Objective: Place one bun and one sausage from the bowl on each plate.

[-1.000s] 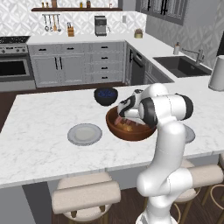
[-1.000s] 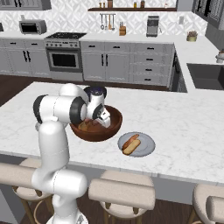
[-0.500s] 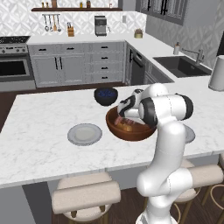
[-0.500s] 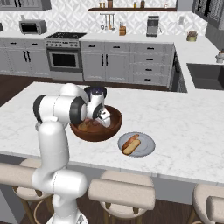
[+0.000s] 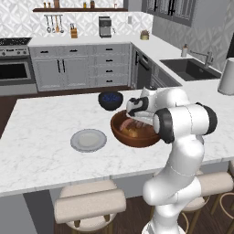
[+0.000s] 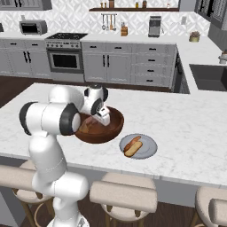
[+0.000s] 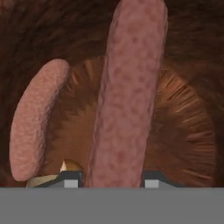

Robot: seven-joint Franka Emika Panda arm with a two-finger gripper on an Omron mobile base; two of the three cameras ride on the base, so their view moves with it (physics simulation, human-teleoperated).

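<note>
No writing or label can be read anywhere in these views. The large round reddish-brown wooden bowl (image 5: 137, 137) sits mid-way across the white marble counter (image 5: 45, 151), set back from its near edge. The smaller dark blue-black bowl (image 5: 110, 99) stands just behind it. An unfilled flat light-grey plate (image 5: 88, 140) lies to one side with bare marble around it. On the other side, a second light-grey plate (image 6: 138, 146) carries a golden-tan bun and a sausage. The tool (image 7: 112, 180) is down inside the wooden bowl. Its two dark fingertips (image 7: 70, 178) flank a long reddish-pink sausage (image 7: 127, 96); whether they pinch it I cannot tell. A second sausage (image 7: 37, 118) lies beside it.
</note>
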